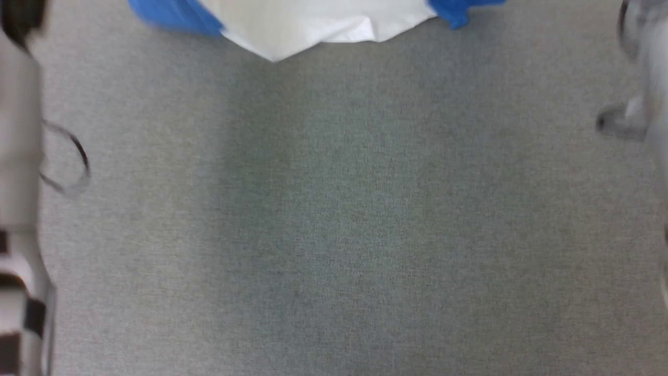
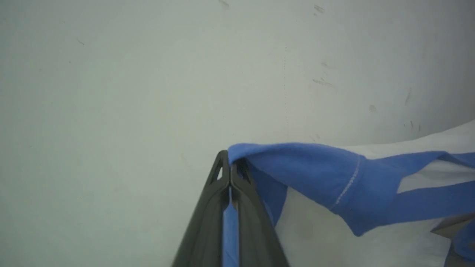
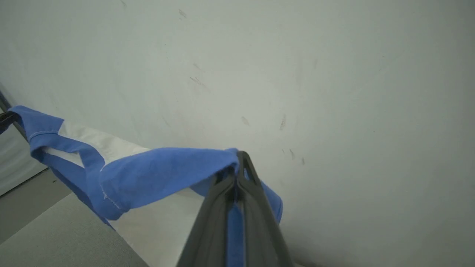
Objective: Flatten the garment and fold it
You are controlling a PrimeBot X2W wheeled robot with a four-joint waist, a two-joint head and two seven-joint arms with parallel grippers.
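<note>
Dark fingers of left gripper (image 2: 230, 167) and right gripper (image 3: 236, 172) clamp tight on the garment (image 2: 308, 167) (blue shoulders); hold it taut — lower hem-first onto the grey surface (image 1: 334, 209).

Head cam looks down; wrist cams close, share garment (image 2: 304, 167).

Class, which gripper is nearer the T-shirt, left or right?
Neither: both touch it. The left gripper is shut on a blue part of the T-shirt; the right gripper is shut on another blue part.
</note>
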